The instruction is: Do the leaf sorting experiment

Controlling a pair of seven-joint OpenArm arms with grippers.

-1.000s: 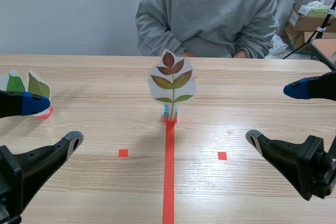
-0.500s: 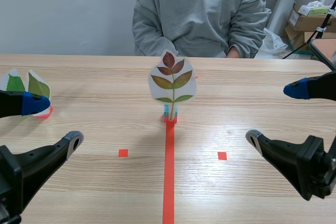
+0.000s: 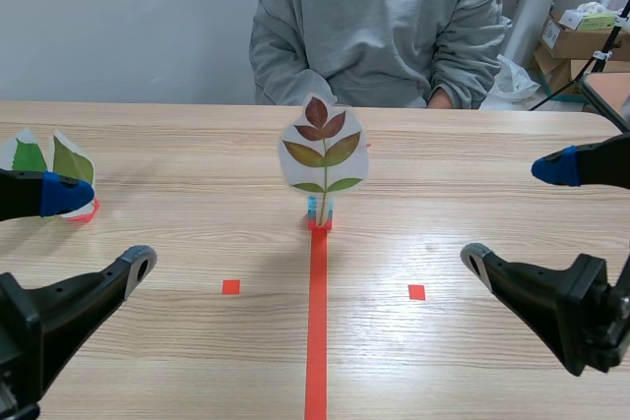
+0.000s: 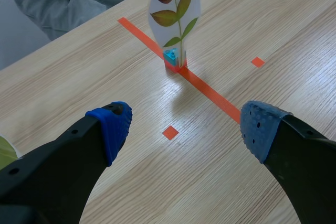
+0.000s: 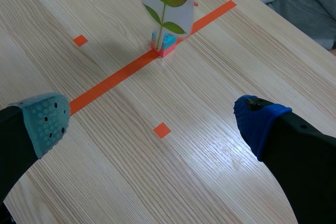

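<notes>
standing upright: leaf card (image 3: 322, 150) | left pincer (image 3: 104, 228) spread | right pincer (image 3: 517, 213) spread

pale wall (image 3: 128, 17), wooden table (image 3: 197, 194), cardboard boxes (image 3: 576, 41).

One camera sits low between the arms and looks across the pale wooden bench (image 3: 197, 184). Two ride the arms, looking down close. All three see the white leaf card (image 3: 322, 150).

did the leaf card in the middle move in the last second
No. The leaf card stands partway along the tape line, exactly where it stood before.
</notes>
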